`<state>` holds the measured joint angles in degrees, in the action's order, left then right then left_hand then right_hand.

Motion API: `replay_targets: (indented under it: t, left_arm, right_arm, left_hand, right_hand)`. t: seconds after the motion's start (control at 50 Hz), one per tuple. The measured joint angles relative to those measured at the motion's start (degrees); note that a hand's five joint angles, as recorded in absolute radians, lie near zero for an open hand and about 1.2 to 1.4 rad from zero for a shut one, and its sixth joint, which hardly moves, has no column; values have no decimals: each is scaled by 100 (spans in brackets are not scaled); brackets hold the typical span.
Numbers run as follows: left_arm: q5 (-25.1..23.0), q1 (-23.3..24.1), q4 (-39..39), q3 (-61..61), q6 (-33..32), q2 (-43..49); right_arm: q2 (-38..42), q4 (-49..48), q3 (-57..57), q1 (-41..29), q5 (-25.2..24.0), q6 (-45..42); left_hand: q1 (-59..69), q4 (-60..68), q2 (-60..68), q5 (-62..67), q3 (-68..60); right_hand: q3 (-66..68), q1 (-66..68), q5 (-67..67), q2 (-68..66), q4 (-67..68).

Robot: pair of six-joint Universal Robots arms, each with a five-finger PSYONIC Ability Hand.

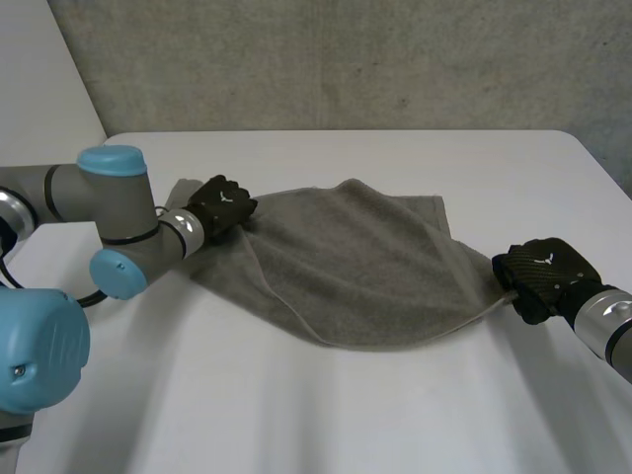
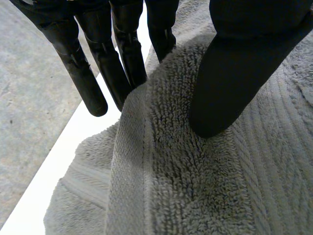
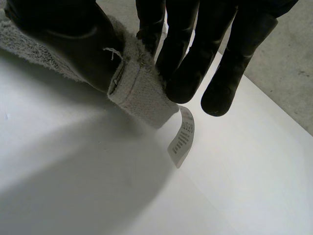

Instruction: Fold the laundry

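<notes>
Head view: a grey towel (image 1: 355, 262) lies rumpled on the white desk (image 1: 296, 405), spanning from one hand to the other. The left hand (image 1: 222, 204) is at one corner and the right hand (image 1: 543, 275) at the opposite corner.

Left wrist view: the thumb lies on a raised fold with the fingers behind it, straddling the cloth.

Right wrist view: the thumb and fingers pinch the hemmed corner. A white label (image 3: 182, 136) hangs just beneath the fingertips.

Our left arm (image 1: 109, 212) bends at the elbow, and our left hand (image 1: 222, 205), still part open, straddles a fold at the left end of the grey towel (image 1: 355, 262). Our right hand (image 1: 545, 275), held low, pinches the towel's opposite corner between thumb and fingers.
</notes>
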<state>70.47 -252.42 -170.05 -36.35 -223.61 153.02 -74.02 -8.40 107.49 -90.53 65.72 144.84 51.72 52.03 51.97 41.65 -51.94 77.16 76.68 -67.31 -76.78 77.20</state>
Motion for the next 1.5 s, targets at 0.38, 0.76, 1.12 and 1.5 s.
replay_targets:
  t: [0.38,0.76,1.12,1.5]
  left_arm:
    - [458,-298,-52,-1560,39,-1423]
    - [336,-1038,-1181,-5138,99,-3682]
    - [-448,-2471,-925,-7171,1688,-6812]
    - [-864,-2998,91,-7695,2483,-8091]
  right_arm:
    - [-70,24,8,0,12,1]
    - [-179,62,58,-9,11,9]
    - [-1997,2077,-627,65,-122,-475]
    - [-2194,4071,-2123,6,-163,-1283]
  left_hand:
    - [871,866,869,873,-866]
    - [1613,1756,1763,1689,-1763]
    - [1614,1776,1773,1689,-1772]
    - [1637,1777,1774,1710,-1773]
  right_hand:
    - [0,0,0,0,0]
    - [0,0,0,0,0]
    - [0,0,0,0,0]
    - [1,0,0,0,0]
